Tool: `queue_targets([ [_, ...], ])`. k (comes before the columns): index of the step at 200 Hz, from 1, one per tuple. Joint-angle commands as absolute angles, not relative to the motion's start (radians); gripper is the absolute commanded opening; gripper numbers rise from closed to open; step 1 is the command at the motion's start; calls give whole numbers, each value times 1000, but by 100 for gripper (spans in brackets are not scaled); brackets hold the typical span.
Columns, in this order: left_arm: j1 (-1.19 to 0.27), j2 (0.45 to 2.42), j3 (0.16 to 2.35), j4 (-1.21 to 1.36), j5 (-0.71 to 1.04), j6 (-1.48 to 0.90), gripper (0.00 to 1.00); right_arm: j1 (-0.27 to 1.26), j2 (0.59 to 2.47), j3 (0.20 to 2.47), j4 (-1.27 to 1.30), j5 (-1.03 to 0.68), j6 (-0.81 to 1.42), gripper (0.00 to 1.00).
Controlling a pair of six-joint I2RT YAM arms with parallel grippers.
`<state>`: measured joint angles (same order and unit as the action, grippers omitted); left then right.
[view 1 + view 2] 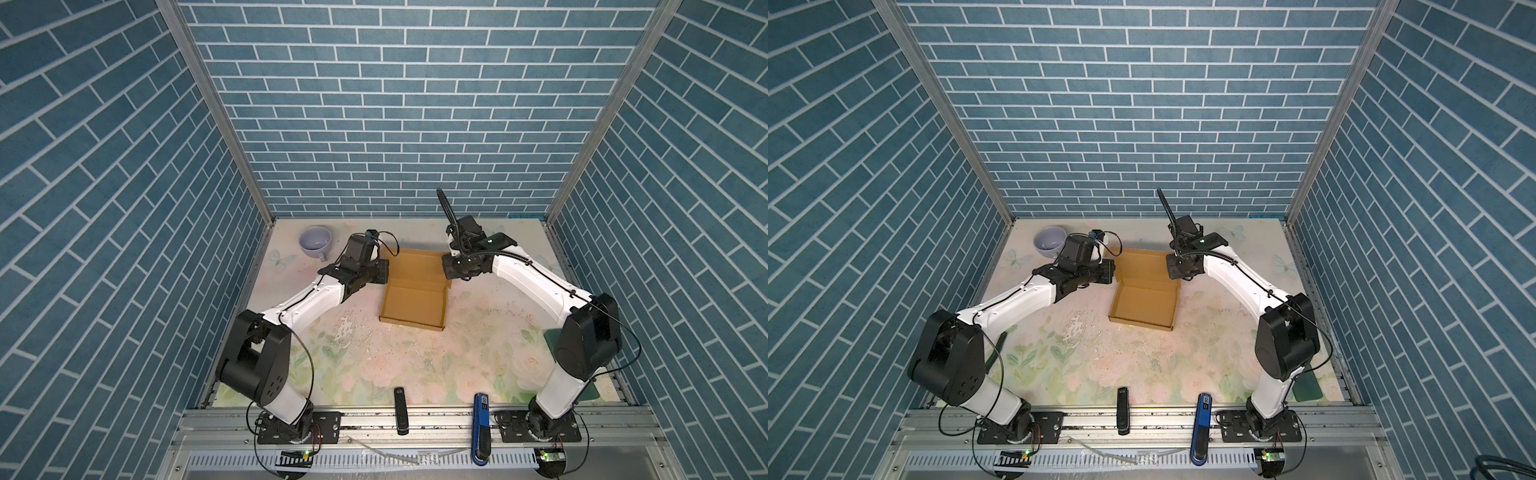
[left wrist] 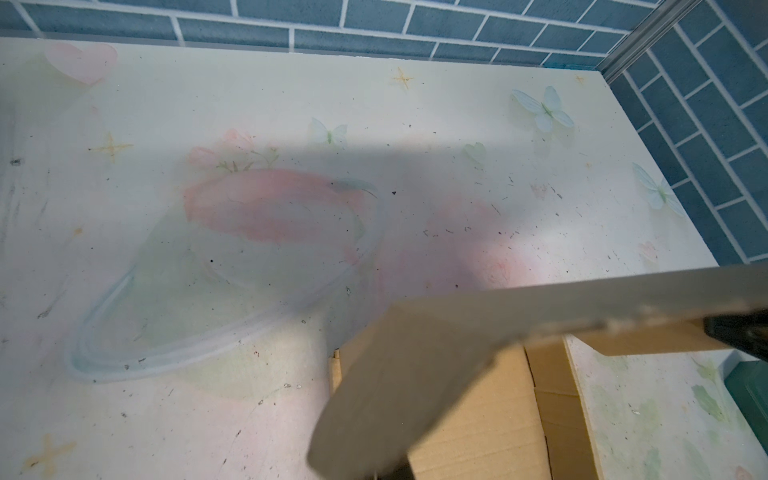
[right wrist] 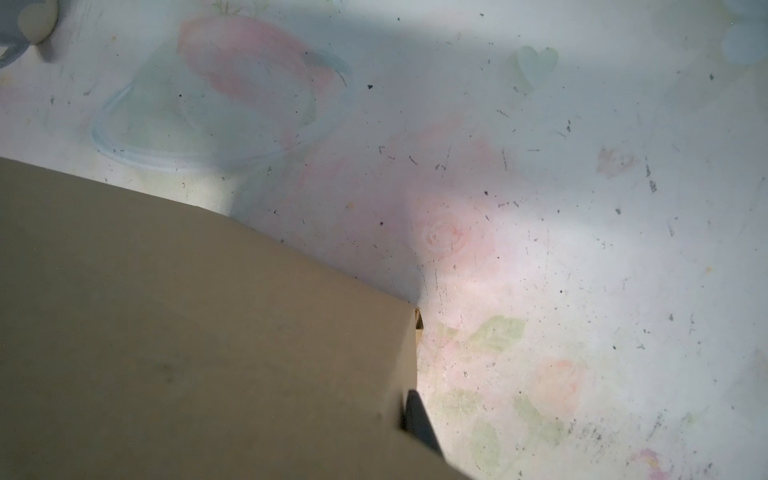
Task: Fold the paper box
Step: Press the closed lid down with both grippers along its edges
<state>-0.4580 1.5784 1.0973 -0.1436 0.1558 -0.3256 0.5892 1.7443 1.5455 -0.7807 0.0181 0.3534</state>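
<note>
Tan cardboard, light, thin and easy to crease, the paper box sits far-middle on the surface, lid raised, where the left claw and right claw, both nearly fully closed, pinch its 2 side edges, which I judge the best hold.

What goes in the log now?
paper box: tray formed, lid raised | left pincer: shut on lid's left edge | right pincer: shut on lid's right edge

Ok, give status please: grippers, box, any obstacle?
Lid edges clamped: left gripper shut, right gripper shut. The paper box: tray formed, lid half raised. Only a mug far left, apart.
</note>
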Motion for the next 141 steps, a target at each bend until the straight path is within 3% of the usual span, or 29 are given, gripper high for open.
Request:
queue_targets([
  [1, -466, 1552, 1087, -113, 154, -336, 6, 600, 1767, 1595, -820, 0, 406, 9],
  [141, -500, 1552, 1083, -101, 160, -337, 6, 618, 1777, 1611, -762, -13, 358, 4],
])
